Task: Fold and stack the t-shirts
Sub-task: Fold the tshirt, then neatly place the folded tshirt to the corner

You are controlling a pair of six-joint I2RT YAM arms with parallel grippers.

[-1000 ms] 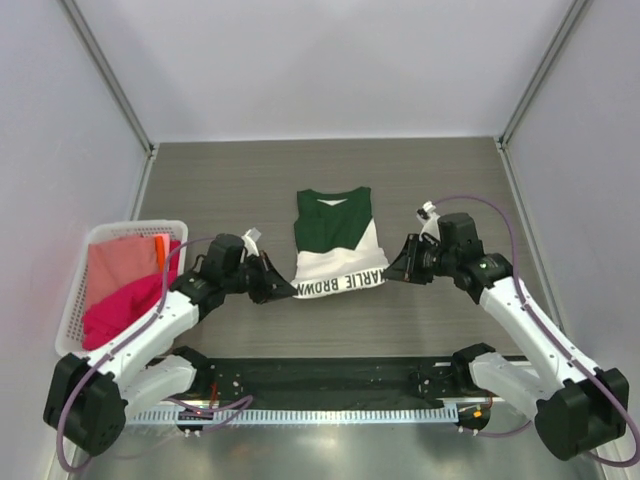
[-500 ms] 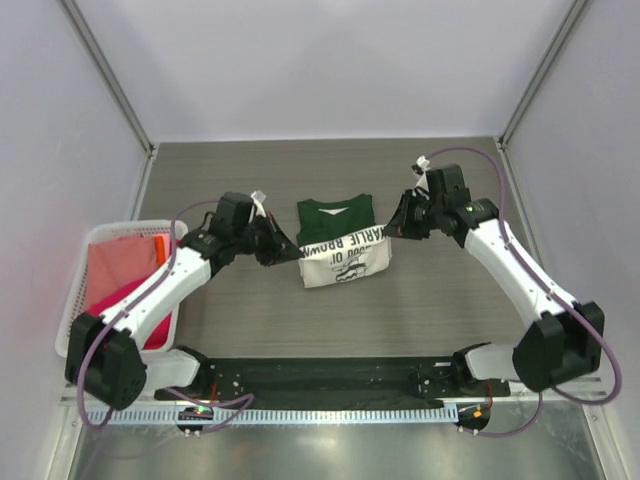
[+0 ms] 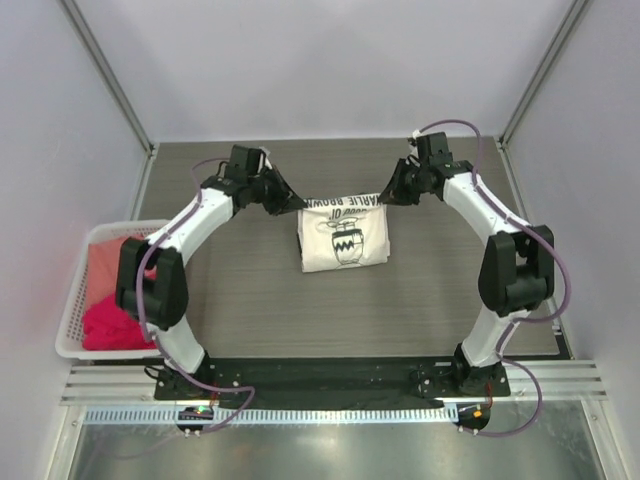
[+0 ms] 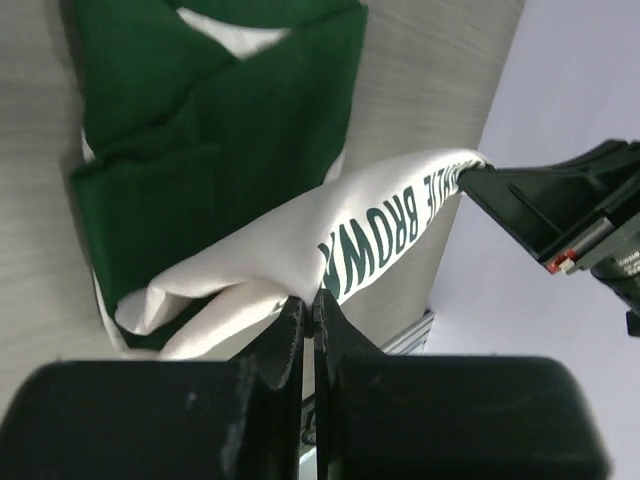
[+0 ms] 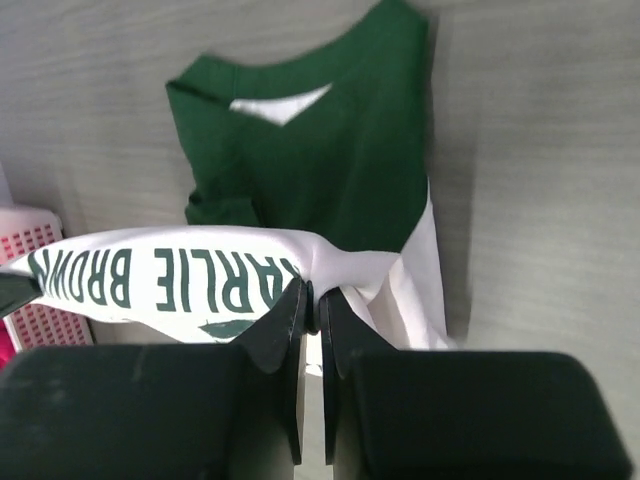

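Near the far edge of the desk (image 3: pixel 250 300), left jaws and right jaws each clamp a hem corner of the cream t-shirt (image 3: pixel 344 240).

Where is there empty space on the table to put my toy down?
Bare table lies between the cream shirt and the right arm, and on the shirt's near side. Crowded: the shirt's far edge, pinched by the left gripper and right gripper, and the full basket.

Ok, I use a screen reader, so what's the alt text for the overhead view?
The left gripper and right gripper each pinch the hem of a cream t-shirt, folded back over itself mid-table. A white basket of pink shirts sits at left.
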